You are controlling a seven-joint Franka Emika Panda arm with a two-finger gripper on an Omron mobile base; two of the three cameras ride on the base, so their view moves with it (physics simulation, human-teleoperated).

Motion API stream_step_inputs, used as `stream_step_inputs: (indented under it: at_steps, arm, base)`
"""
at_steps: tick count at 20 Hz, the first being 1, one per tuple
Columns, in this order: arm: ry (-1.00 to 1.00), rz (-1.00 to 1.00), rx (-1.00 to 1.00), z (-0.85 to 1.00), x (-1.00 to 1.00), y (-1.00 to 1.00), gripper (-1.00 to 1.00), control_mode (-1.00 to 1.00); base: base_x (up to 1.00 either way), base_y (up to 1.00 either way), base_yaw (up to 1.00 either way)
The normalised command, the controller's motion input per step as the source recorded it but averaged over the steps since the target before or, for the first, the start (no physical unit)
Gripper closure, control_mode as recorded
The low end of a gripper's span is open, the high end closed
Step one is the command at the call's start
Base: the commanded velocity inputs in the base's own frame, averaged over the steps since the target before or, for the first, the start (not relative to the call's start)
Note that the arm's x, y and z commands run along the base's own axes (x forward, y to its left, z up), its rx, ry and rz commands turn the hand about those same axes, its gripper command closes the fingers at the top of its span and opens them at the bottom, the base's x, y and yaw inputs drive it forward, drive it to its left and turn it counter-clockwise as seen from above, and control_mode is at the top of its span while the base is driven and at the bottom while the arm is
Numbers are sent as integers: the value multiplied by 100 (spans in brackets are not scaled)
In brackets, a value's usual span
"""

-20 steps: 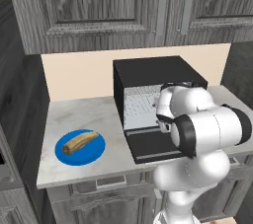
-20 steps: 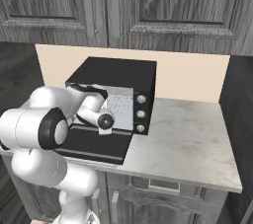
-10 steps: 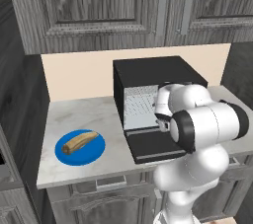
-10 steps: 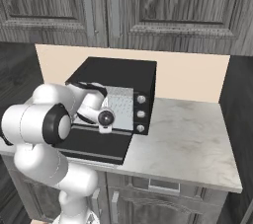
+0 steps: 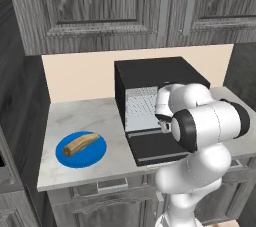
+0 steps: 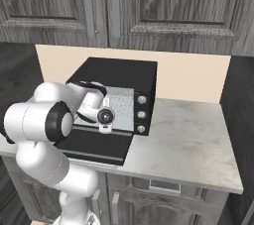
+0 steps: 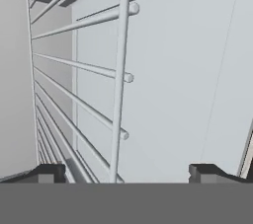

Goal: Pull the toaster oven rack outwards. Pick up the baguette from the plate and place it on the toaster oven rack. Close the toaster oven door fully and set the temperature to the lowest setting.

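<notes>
the toaster oven (image 5: 150, 73) sits on the marble counter (image 6: 188, 140) with the toaster oven door (image 5: 157, 147) dropped flat in front of it, and the arm reaches into the mouth of its cavity. the toaster oven rack (image 7: 99, 94) lies inside that cavity, and in the hand view its thin silver bars fan away from a straight front crossbar that runs just ahead of the gripper (image 7: 127, 172). the gripper's two dark tips stand wide apart, one to either side of that crossbar, with nothing between them yet. the rack looks like light, stiff wire, smooth and probably slippery, so it should slide out on its rails with little force but could slip from a shallow pinch; the front crossbar, near its middle, seems the sensible place to close on so it pulls straight and does not jam sideways. the baguette (image 5: 81, 142) rests on the blue plate (image 5: 95, 152), well apart from the oven on the side away from its silver knobs (image 6: 141, 114). it looks light and firm, best taken across its middle.
</notes>
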Motion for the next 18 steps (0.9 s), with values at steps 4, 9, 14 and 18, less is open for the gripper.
stream_step_inputs:
  at_steps: [4, 9, 14, 18]
  arm:
    - [-11, 0, 0, 0, 14, 0, -100, -100]
    - [-3, 1, 0, 1, 15, 0, -100, -100]
    - [0, 7, 0, 1, 17, -4, -100, -100]
    - [0, 7, 0, 1, 30, -1, -100, -100]
  base:
    - [0, 0, 0]
    - [0, 0, 0]
    - [0, 0, 0]
    - [0, 0, 0]
